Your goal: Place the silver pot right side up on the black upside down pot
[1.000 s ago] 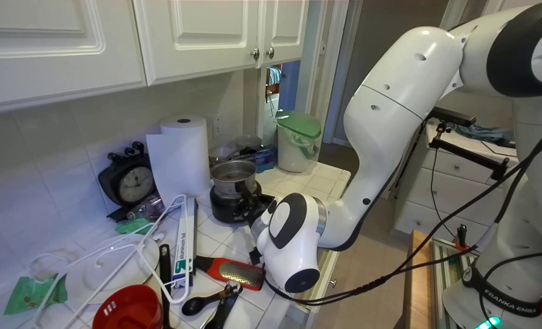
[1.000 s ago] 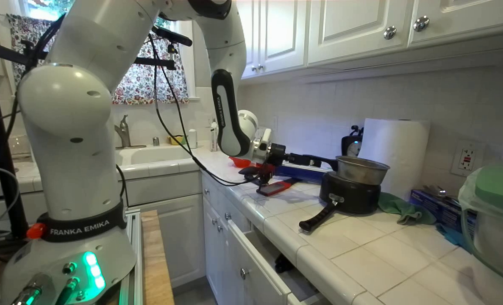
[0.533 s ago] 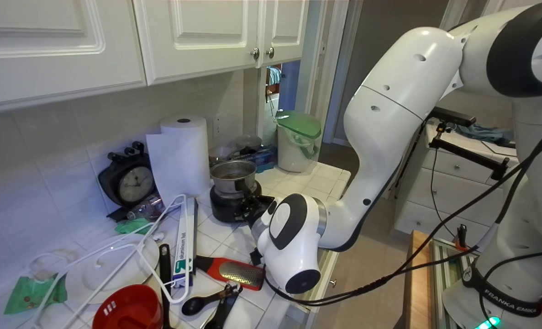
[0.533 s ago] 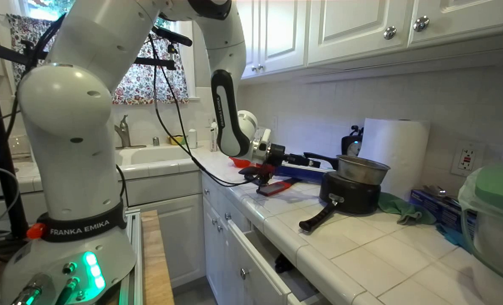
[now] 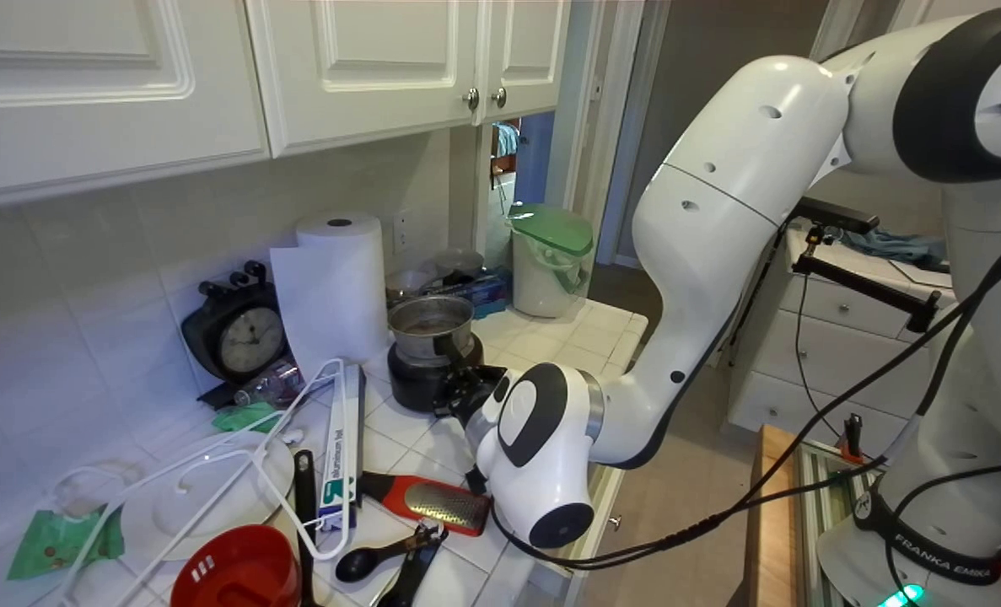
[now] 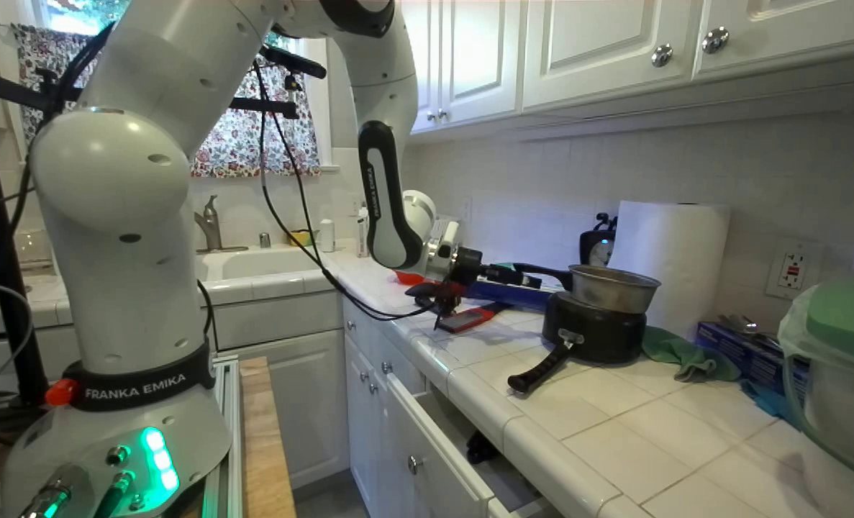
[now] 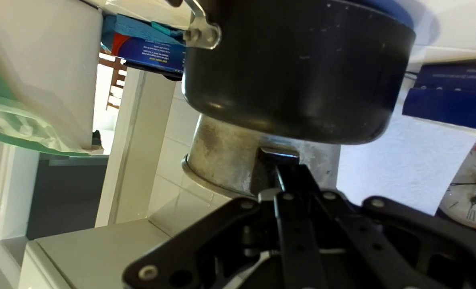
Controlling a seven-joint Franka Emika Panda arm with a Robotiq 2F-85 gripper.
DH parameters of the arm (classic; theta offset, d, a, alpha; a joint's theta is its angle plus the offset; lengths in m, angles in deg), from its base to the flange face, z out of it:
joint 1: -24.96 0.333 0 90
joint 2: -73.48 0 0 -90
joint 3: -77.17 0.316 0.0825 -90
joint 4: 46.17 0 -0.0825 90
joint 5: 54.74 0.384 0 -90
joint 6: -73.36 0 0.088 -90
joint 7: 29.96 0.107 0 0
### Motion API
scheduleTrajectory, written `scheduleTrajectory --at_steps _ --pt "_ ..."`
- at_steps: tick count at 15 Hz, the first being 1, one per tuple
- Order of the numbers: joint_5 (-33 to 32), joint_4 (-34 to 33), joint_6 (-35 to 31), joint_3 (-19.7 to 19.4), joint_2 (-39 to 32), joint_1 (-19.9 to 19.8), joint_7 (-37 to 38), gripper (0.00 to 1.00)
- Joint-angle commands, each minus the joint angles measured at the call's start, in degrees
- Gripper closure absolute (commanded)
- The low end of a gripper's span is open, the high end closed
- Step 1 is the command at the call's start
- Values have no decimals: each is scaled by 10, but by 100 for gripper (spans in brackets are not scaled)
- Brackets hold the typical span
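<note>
Placing seemed done, withdrawal due: round silver metal pot (image 6: 614,292) topped squat black pot (image 6: 593,334); gripper (image 6: 538,280), nine o'clock, tips together.

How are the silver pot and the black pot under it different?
The silver pot is greyish metal, but the black pot has black sides. The silver pot is right side up, open at the top; the black pot is upside down. The silver pot looks a little narrower than the black pot. Both are round, and the silver pot's handle and the black pot's handle are both dark.
</note>
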Motion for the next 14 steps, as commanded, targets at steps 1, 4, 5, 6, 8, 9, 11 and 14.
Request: scheduleTrajectory --at_steps 1,4,5,6,8,9,11,14 --pt "1 5 0 5 -1 -1 -13 68" --pt "5 5 -3 7 0 -2 -18 50" --pt "6 5 -3 7 0 -2 -19 42" --pt "6 5 -3 8 1 -2 -20 36" --pt "12 5 -10 10 1 -4 -27 22" --pt "16 5 -19 12 2 -6 -36 16" --pt "27 5 -36 14 4 -9 -54 2" --pt "52 6 -55 16 16 -13 -86 0"
